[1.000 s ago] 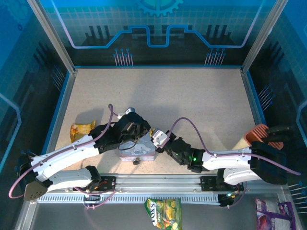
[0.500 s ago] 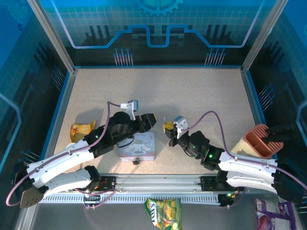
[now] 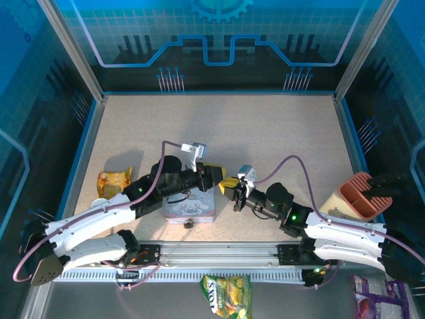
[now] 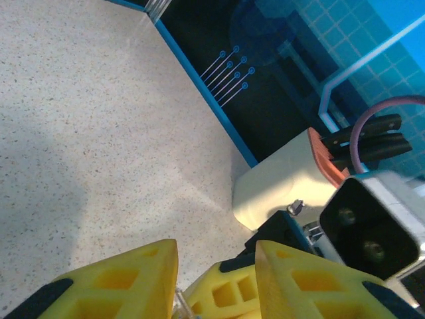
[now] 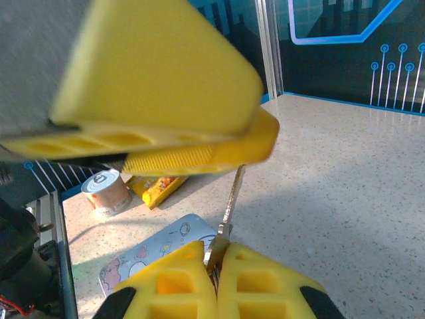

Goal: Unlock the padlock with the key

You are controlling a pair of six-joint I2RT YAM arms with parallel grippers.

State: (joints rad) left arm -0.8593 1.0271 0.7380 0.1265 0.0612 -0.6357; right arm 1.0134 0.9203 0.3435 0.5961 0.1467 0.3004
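Yellow foam fingers front and centre in the right wrist view: the right gripper (image 5: 216, 258) is clenched on the key (image 5: 231, 203), pads pressed tight together at the bottom of the frame. That key is a thin sliver of grey metal, standing nearly upright out of the pinch, and its tip reaches the underside of the left gripper (image 3: 215, 175) above it. Whether the tip touches that finger, I can't tell.

Over to the left wrist view: its two yellow fingers stand apart at the bottom edge, released, with the other arm's fingertips showing in the gap.

Writing, now. The green and yellow snack bag (image 3: 226, 292) at the bottom centre of the overhead frame carries bold lettering, too small to read for sure. The lilac tin (image 3: 194, 209) shows a pastel cartoon print. The small can (image 5: 106, 191) at left centre has a label I can't make out.

And the padlock (image 3: 188, 224): a tiny dark lump at the tin's near edge, just below centre in the overhead frame, well below both grippers, with nothing gripping it.
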